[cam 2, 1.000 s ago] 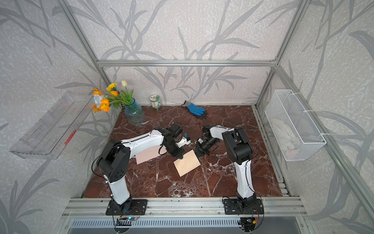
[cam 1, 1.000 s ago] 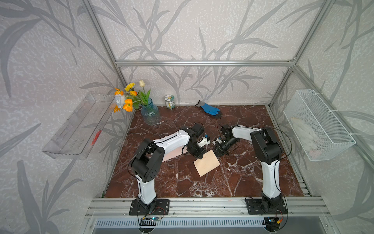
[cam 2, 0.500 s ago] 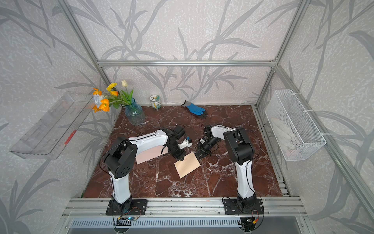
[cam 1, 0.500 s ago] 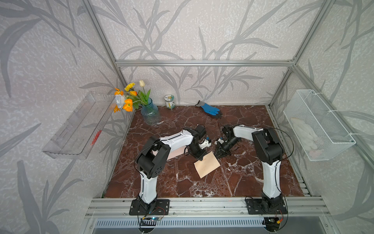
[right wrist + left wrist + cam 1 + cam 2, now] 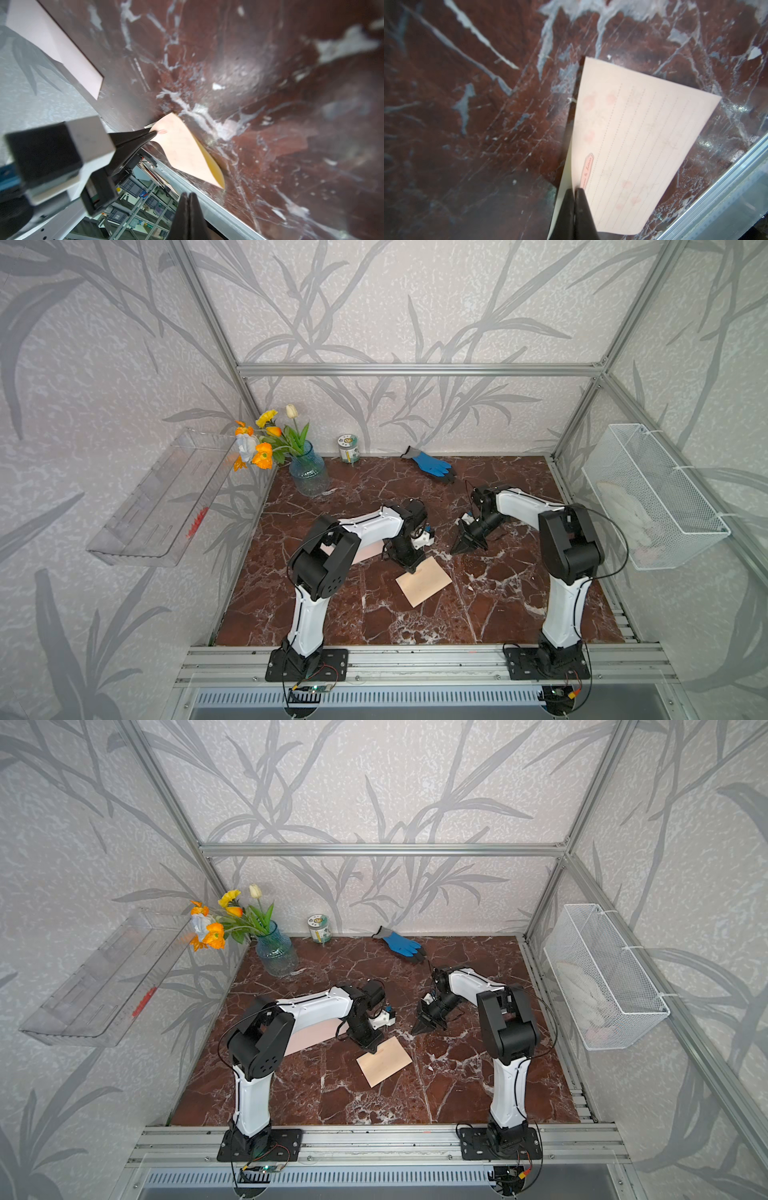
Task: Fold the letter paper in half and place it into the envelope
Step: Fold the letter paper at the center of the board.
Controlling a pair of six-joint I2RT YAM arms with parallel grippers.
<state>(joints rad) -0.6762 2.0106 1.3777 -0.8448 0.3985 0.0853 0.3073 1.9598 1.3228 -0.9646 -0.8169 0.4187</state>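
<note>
Left gripper (image 5: 574, 190) pinched closed on folded cream lined letter paper (image 5: 639, 149) edge; right gripper (image 5: 188, 195) closed, empty, just beside; pale pink paper envelope (image 5: 311, 1036) behind left gripper.

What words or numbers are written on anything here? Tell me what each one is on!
"... to Letters" is my best reading of the script on the pink tag printed on the letter paper; its first word is blurred.
The label on the small jar is too small to read.
Nothing else carries text.
</note>
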